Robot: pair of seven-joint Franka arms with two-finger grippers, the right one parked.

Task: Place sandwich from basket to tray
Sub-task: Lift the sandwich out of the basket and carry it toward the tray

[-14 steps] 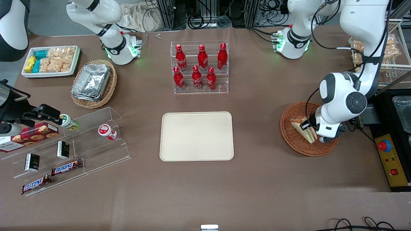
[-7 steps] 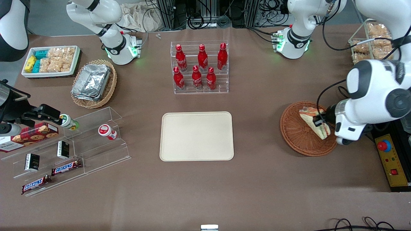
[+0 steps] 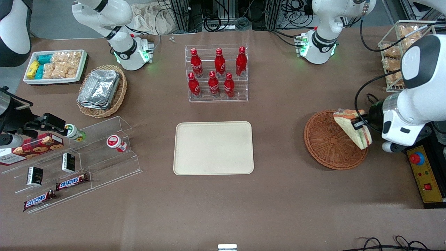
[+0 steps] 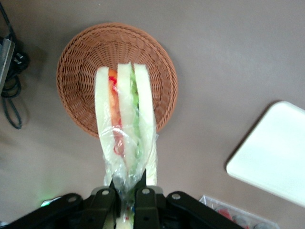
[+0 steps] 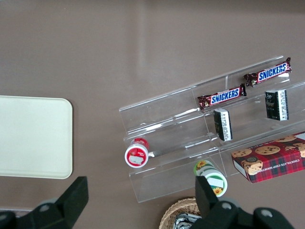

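Note:
My left gripper (image 3: 359, 122) is shut on the clear wrap of the sandwich (image 3: 352, 127), a pale bread wedge with green and orange filling. It holds the sandwich lifted above the rim of the round reddish-brown wicker basket (image 3: 327, 146), at the working arm's end of the table. In the left wrist view the sandwich (image 4: 125, 124) hangs out from the gripper (image 4: 127, 191) over the basket (image 4: 81, 67), which now holds nothing. The cream rectangular tray (image 3: 213, 147) lies flat at the table's middle with nothing on it; its corner (image 4: 271, 152) shows in the wrist view.
A clear rack of red bottles (image 3: 216, 73) stands farther from the front camera than the tray. A wire rack of snack bags (image 3: 395, 55) and a yellow control box (image 3: 425, 176) flank the basket. Foil containers in a tan basket (image 3: 101, 90) and acrylic snack shelves (image 3: 75, 164) lie toward the parked arm's end.
The gripper has risen with the sandwich out of the basket's bowl, shifting toward the basket's outer rim. The basket is left bare.

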